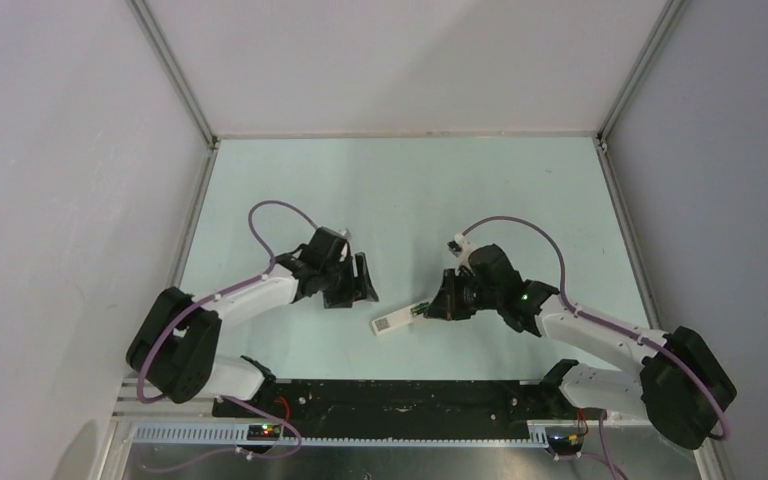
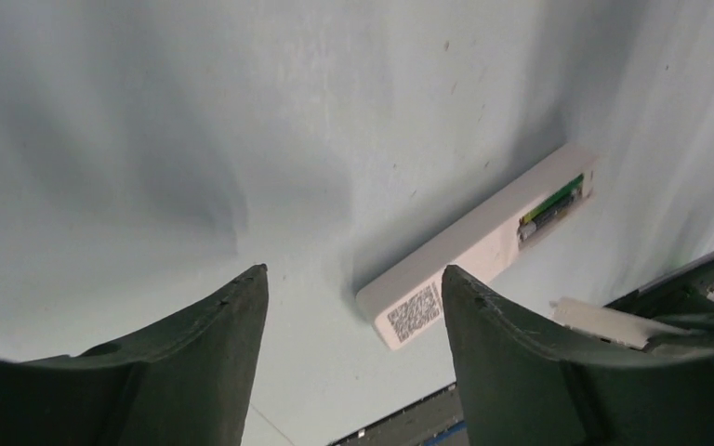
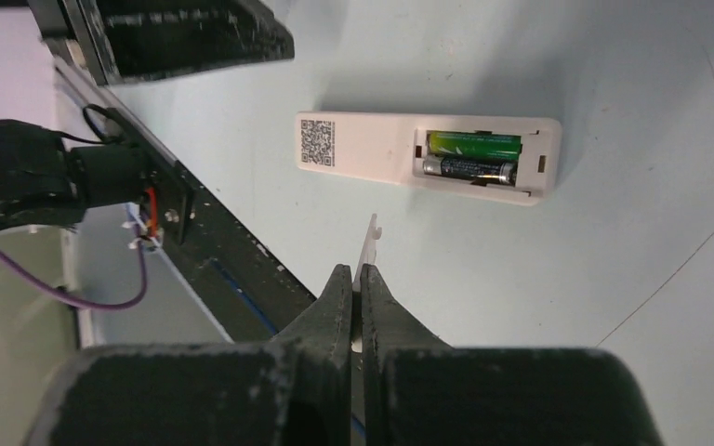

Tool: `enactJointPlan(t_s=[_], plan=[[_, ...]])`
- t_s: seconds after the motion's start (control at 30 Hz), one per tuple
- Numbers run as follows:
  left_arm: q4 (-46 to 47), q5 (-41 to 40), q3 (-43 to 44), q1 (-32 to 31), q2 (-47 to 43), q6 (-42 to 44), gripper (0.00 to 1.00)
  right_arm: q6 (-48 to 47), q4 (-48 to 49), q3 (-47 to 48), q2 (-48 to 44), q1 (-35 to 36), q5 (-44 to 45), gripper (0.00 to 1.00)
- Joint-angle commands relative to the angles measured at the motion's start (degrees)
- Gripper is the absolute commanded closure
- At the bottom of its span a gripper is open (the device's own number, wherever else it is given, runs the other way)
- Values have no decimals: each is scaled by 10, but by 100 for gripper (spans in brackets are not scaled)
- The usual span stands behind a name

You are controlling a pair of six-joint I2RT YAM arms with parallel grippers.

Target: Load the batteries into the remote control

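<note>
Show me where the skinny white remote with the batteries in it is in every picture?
Top external: slim white rectangular remote control, low centre, between the two arms.
Left wrist: remote control right of centre, slanted.
Right wrist: remote control upper middle, bay open, above the right gripper pinching a thin white cover.
Shared landmark: black-and-white QR sticker at one end.

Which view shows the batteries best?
Right wrist: both batteries lie side by side in the remote control's open bay, unobstructed. Left wrist shows them small, oblique; top external shows only a speck.
</note>
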Motion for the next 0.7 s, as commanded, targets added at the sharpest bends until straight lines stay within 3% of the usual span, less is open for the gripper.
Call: enactJointPlan(t_s=[0.0, 0.3, 0.67], plan=[[8, 30, -19, -9, -48, -35, 27, 0, 40, 20, 15, -55, -130, 100], [12, 23, -38, -43, -59, -65, 22, -13, 151, 21, 117, -124, -277, 100], [13, 8, -41, -47, -47, -48, 24, -49, 174, 33, 184, -164, -319, 100]])
